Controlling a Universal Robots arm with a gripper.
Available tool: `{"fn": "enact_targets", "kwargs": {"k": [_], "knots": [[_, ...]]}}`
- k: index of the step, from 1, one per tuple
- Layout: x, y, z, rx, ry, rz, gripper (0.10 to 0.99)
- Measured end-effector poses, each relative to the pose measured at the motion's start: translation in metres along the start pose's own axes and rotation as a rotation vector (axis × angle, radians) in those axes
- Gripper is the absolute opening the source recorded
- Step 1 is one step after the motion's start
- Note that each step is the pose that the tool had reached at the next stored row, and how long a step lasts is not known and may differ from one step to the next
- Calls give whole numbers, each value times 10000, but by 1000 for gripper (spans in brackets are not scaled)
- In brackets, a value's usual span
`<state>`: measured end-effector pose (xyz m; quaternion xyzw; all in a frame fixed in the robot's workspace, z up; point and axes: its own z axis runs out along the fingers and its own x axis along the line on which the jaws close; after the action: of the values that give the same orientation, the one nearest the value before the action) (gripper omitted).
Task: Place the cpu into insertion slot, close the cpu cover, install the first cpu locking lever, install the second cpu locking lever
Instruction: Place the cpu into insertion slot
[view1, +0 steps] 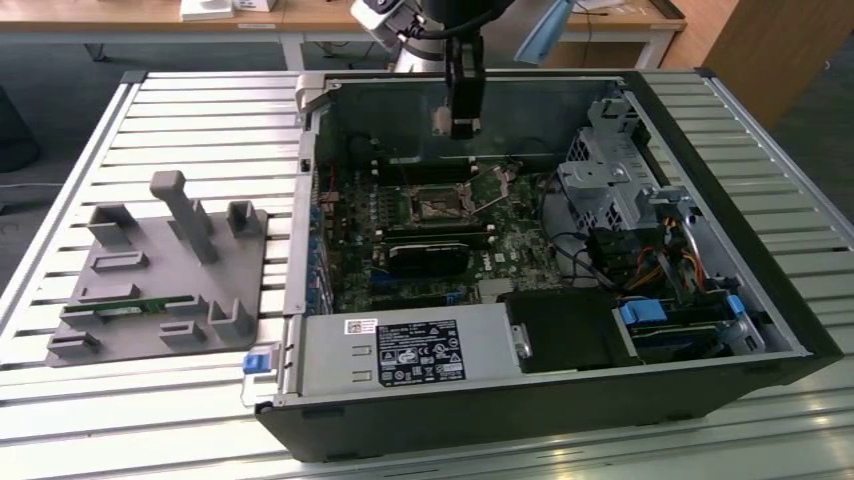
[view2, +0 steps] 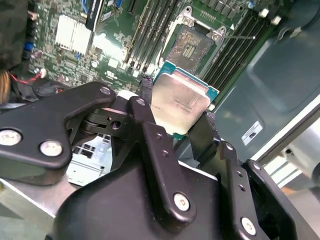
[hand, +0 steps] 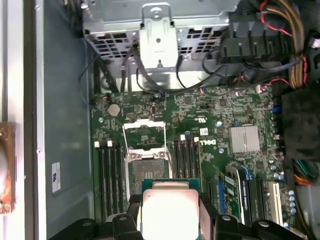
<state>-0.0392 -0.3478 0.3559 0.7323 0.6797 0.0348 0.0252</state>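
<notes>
the gripper (view2: 176, 117) is clamped on the cpu (view2: 182, 97). its two black fingers (view2: 204, 134) are pressed against opposite edges of the chip, and the silvery face is bare in both wrist views. the chip is square, so no long axis can be given. one green-rimmed edge is turned toward the insertion slot (view2: 191, 46).

in the exterior view the gripper (view1: 461, 125) is held high inside the open computer case (view1: 561, 400), well above the motherboard (view1: 521, 255). the slot (view1: 437, 205) lies below it and nearer the camera.

in the first wrist view the slot (hand: 144, 167) is seen uncovered just past the chip (hand: 167, 210), their sides roughly parallel. the cpu cover (hand: 144, 134) stands open beyond the slot. whether the chip is carried level with the board cannot quite be judged.
</notes>
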Motion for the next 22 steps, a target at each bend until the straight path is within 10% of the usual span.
{"fn": "enact_targets", "kwargs": {"k": [17, 22], "knots": [[5, -12, 130, 7, 28, -231, 537], [5, -15, 164, -273, 43, -238, 537]]}}
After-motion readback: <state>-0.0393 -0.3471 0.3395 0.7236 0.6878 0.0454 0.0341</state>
